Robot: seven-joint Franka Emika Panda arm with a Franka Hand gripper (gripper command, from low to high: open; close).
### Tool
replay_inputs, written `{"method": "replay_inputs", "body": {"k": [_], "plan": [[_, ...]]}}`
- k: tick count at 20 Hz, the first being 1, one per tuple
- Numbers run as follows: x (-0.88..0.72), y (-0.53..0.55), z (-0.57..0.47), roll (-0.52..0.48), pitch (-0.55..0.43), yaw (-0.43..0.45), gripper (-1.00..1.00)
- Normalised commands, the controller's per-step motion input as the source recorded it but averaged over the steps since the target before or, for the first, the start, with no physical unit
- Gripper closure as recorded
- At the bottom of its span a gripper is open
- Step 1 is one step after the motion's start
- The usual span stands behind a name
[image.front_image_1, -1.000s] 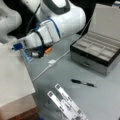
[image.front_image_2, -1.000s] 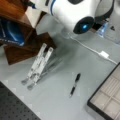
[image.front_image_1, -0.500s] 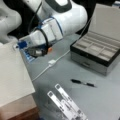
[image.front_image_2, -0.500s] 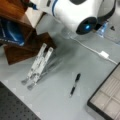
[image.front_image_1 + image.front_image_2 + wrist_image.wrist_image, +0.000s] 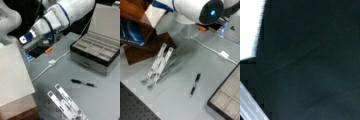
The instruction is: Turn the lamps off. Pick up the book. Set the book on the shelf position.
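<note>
Bench (image 5: pixel 62 72), grey, carrying all items below; also seen in a front view (image 5: pixel 182 100).

Compartment case (image 5: pixel 96 51), open, grey inside with dark rim, at a front view's right; a corner of it shows at a front view's bottom right (image 5: pixel 226 100).

Pen (image 5: pixel 83 83), dark, lying flat on the bench just in front of the case; in a front view (image 5: pixel 195 84) it lies left of the case corner, apart from it.

Folding stand (image 5: pixel 66 103), two pale slotted bars side by side, near the bottom edge; in a front view (image 5: pixel 157 66), left of the pen.

White cable with small inline block (image 5: pixel 52 62), running across the bench; also (image 5: pixel 223 54).

Small orange piece (image 5: pixel 48 50), beside the cable's far end.
</note>
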Motion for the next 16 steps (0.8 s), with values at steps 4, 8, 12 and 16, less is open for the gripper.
{"method": "replay_inputs", "body": {"k": [4, 8, 12, 16], "plan": [[0.27, 0.33, 0.13, 0.418, 0.016, -0.283, -1.00], [0.38, 0.36, 0.09, 0.360, 0.093, -0.344, -1.00], [0.44, 0.32, 0.06, 0.440, 0.062, -0.448, -1.00], [0.45, 0.27, 0.00, 0.498, -0.002, -0.492, -1.00]]}}
